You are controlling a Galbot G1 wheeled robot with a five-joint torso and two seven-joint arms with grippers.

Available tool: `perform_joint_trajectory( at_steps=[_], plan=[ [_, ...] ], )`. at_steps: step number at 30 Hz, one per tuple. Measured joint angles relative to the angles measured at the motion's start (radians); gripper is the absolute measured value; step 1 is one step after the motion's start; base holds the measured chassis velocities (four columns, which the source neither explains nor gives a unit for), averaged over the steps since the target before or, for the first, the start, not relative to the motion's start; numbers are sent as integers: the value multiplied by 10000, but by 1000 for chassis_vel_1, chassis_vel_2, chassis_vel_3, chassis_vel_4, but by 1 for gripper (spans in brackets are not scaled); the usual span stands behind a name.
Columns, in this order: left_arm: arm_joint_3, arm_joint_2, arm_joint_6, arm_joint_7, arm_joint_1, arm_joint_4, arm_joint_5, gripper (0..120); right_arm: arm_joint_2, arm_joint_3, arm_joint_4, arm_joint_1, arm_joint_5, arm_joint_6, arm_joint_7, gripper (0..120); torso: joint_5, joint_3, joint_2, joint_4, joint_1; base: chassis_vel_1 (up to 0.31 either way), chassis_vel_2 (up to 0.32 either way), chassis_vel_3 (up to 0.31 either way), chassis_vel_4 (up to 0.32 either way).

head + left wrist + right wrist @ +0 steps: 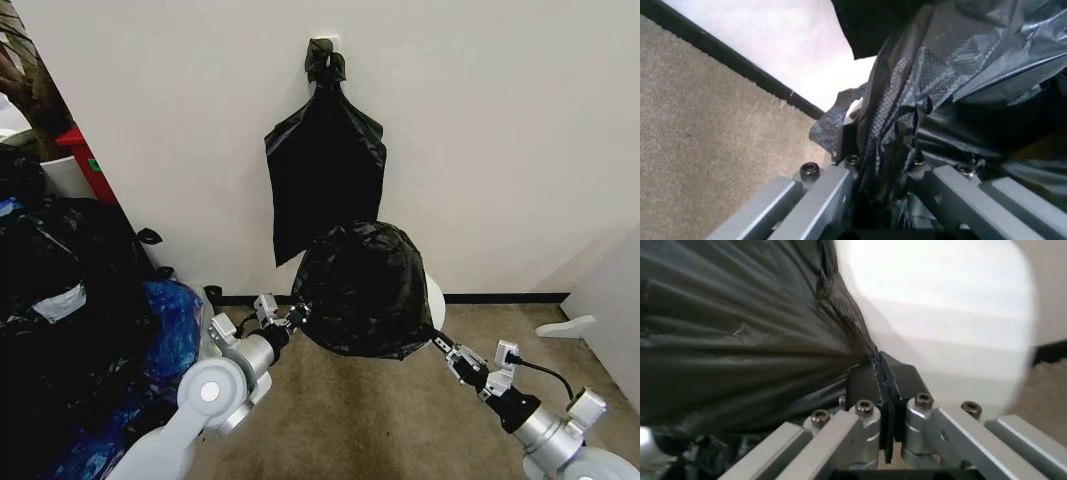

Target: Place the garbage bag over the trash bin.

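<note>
The glossy black garbage bag (362, 288) is stretched like a dome between my two grippers, in front of the wall. It covers most of the white trash bin (436, 300), of which a sliver of wall shows at the bag's right side. My left gripper (297, 315) is shut on the bag's left edge, with wrinkled film bunched between its fingers (848, 145). Shut on the bag's right lower edge is my right gripper (438, 341); up close its pads (870, 380) pinch the film beside the bin's smooth white wall (940, 315).
A flat black bag with a knotted top (325, 170) hangs on the wall just behind. A large heap of black bags (60, 280), a blue bag (170, 320) and a red box (88, 160) crowd the left. Brown carpet (380, 420) lies in front, with a white object (565, 327) at right.
</note>
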Motion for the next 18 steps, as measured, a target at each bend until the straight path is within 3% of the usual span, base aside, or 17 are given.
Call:
perform_joint_trajectory(
  at_steps=[9, 13, 15, 18],
  plan=[
    [114, 48, -5, 3, 65, -139, 712, 1, 93, -8, 106, -71, -512, 134, 149, 0, -1, 0, 0, 0, 0, 0, 0, 0, 0],
    [267, 107, -17, 84, 113, -166, 1671, 1, 170, 39, 675, -390, -1260, 428, 106, 18, -3, 0, 0, 0, 0, 0, 0, 0, 0],
    [272, 117, -18, 87, 116, -174, 1724, 1, 174, 48, 715, -420, -1328, 462, 96, 18, -3, 0, 0, 0, 0, 0, 0, 0, 0],
    [265, 150, -50, -58, 84, -215, 1920, 1, 297, 123, 992, -733, -2301, 1040, -32, 34, -3, 0, 0, -1, 0, 0, 0, 0, 0]
  ],
)
